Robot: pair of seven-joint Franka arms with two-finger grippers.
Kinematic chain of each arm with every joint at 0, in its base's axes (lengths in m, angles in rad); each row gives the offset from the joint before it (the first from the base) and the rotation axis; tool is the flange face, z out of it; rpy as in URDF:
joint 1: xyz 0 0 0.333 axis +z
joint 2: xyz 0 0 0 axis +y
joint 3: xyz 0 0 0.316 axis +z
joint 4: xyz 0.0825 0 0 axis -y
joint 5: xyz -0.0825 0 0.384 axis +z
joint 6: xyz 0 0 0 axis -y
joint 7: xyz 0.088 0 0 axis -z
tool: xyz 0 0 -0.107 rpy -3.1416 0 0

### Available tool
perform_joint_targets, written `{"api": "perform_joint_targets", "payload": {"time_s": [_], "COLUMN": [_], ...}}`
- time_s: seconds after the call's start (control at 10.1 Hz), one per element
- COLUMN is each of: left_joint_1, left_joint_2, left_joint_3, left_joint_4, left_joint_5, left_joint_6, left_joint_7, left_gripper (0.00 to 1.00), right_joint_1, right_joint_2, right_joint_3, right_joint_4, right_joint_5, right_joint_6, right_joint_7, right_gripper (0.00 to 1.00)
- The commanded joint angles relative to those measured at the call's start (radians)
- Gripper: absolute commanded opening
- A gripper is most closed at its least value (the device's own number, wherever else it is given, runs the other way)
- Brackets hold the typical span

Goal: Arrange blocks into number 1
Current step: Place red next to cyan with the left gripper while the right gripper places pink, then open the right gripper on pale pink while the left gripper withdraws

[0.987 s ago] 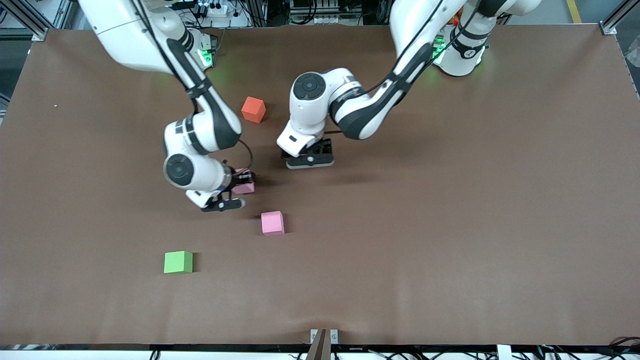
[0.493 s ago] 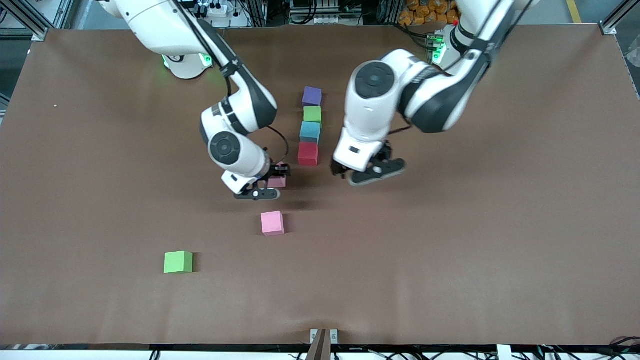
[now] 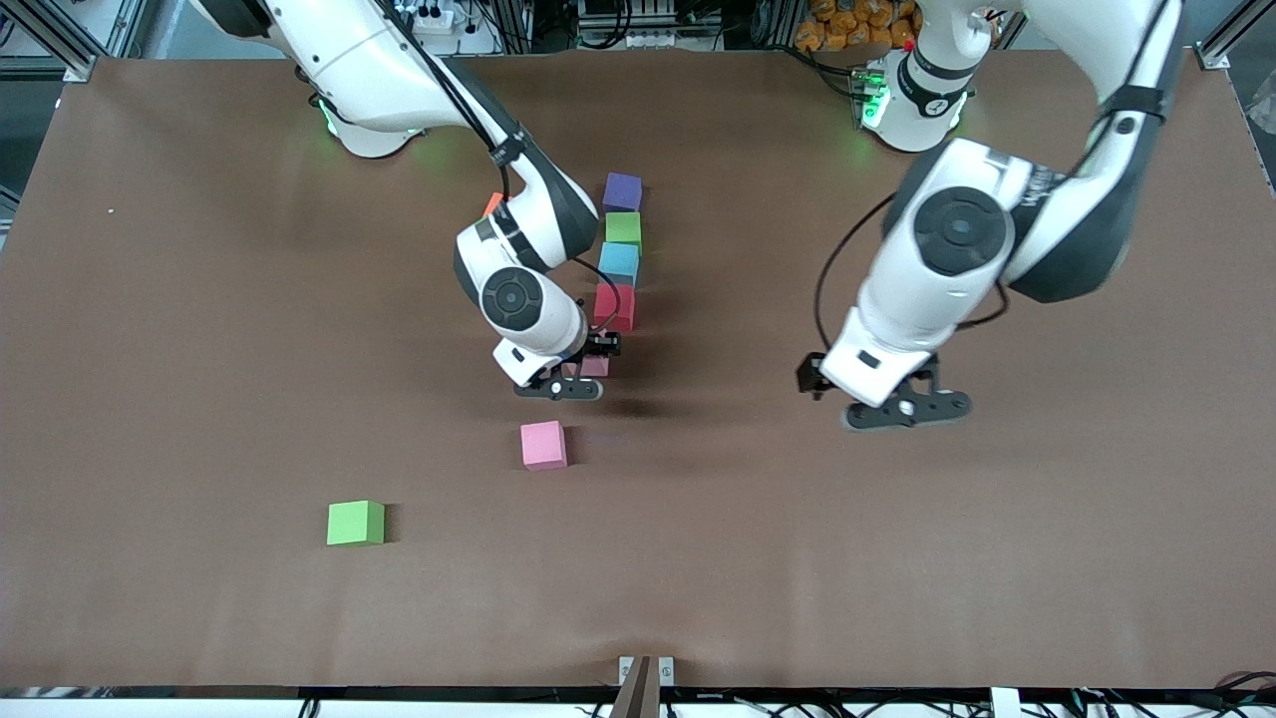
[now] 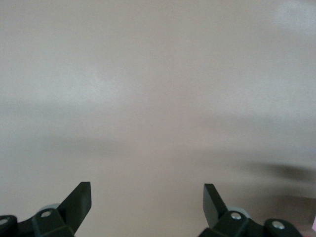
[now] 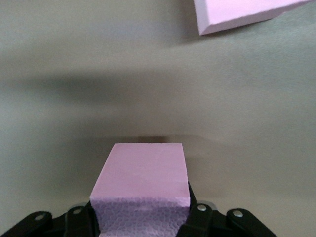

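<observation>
Brown worktop (image 3: 997, 558): the right tool (image 3: 576, 377), clamped on a pink block (image 5: 140, 190), has carried it to the near end of the purple (image 3: 622, 191), green (image 3: 623, 228), blue (image 3: 618, 263), red (image 3: 614, 305) column, while the left tool (image 3: 902, 409), fingers apart, has withdrawn toward its own end, leaving placement next

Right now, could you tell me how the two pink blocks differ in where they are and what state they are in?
The held pink block is clamped in the right gripper, just beside the red block that ends the column; the loose pink block rests on the table, touched by nothing. The held one is partly hidden by the fingers in the front view; the loose one shows fully. Both look alike in colour and size.
</observation>
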Motion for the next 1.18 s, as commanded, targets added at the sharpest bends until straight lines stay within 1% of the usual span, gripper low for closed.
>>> {"api": "perform_joint_targets", "payload": {"time_s": [0.0, 0.1, 0.3, 0.49, 0.59, 0.69, 0.79, 0.89, 0.99, 1.09], "left_joint_1": [0.030, 0.058, 0.113, 0.179, 0.200, 0.208, 0.208, 0.204, 0.190, 0.168], "left_joint_2": [-0.042, -0.051, -0.093, -0.136, -0.151, -0.177, -0.196, -0.219, -0.234, -0.251], "left_joint_3": [-0.019, -0.019, -0.020, -0.010, -0.001, 0.019, 0.050, 0.097, 0.145, 0.174], "left_joint_4": [-0.033, -0.040, -0.052, -0.052, -0.052, -0.053, -0.053, -0.053, -0.055, -0.056], "left_joint_5": [0.014, 0.014, 0.009, -0.056, -0.058, -0.060, -0.073, -0.133, -0.176, -0.205], "left_joint_6": [-0.054, -0.063, -0.091, -0.144, -0.160, -0.169, -0.181, -0.185, -0.198, -0.212], "left_joint_7": [0.038, 0.085, 0.156, 0.263, 0.276, 0.279, 0.297, 0.347, 0.378, 0.380], "left_gripper": [1.00, 1.00, 1.00, 1.00, 1.00, 1.00, 1.00, 1.00, 1.00, 1.00], "right_joint_1": [0.023, 0.028, 0.046, 0.061, 0.066, 0.068, 0.068, 0.068, 0.052, 0.017], "right_joint_2": [0.041, 0.047, 0.052, 0.049, 0.049, 0.049, 0.047, 0.041, 0.033, 0.006], "right_joint_3": [-0.006, -0.006, -0.006, -0.008, -0.008, -0.009, -0.009, -0.011, -0.011, -0.014], "right_joint_4": [0.034, 0.032, 0.026, 0.011, 0.008, 0.006, 0.005, 0.006, 0.008, 0.008], "right_joint_5": [0.014, 0.017, 0.016, 0.014, 0.015, 0.005, -0.003, -0.024, -0.027, -0.027], "right_joint_6": [0.031, 0.059, 0.057, 0.050, 0.048, 0.048, 0.048, 0.048, 0.048, 0.036], "right_joint_7": [0.019, 0.021, 0.050, 0.062, 0.093, 0.160, 0.162, 0.162, 0.160, 0.153], "right_gripper": [0.00, 0.00, 0.00, 0.00, 0.09, 0.93, 1.00, 1.00, 1.00, 1.00]}}
